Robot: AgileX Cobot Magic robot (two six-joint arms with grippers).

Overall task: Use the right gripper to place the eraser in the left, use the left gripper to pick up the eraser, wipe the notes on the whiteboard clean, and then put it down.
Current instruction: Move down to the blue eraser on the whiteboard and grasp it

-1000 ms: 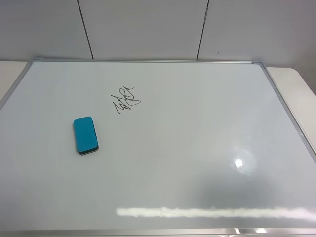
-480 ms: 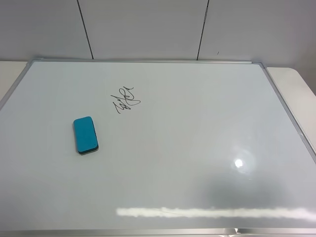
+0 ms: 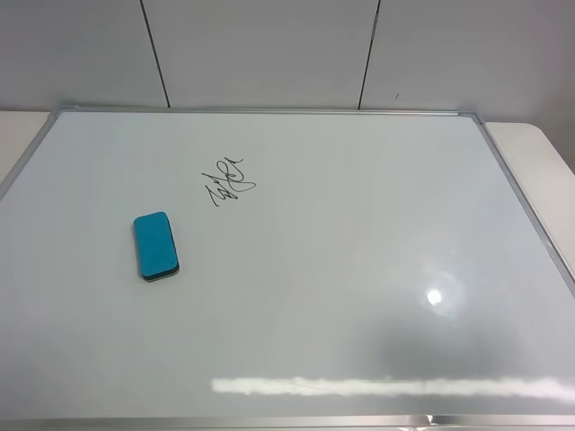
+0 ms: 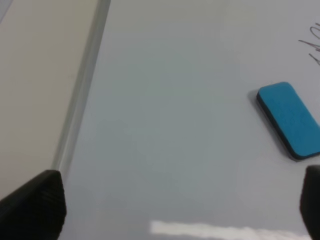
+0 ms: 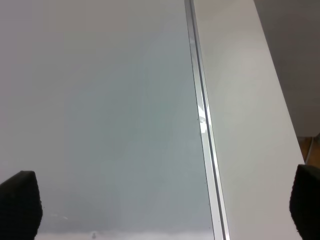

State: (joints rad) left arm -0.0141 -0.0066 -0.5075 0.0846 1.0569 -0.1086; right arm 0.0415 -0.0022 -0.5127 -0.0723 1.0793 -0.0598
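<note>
Basically, the eraser [image 3: 155,244] looks parked left already, to be grabbed next by the open left gripper [image 4: 172,207]; right gripper [image 5: 162,205] open too.

A white wall [image 3: 269,45] with two thin dark lines [image 3: 155,54] stands behind a pale table [image 3: 542,154].

Pale table [image 3: 539,153], silver-framed whiteboard [image 3: 359,224] flat on it, teal eraser [image 3: 154,244] lying on the board's left half
</note>
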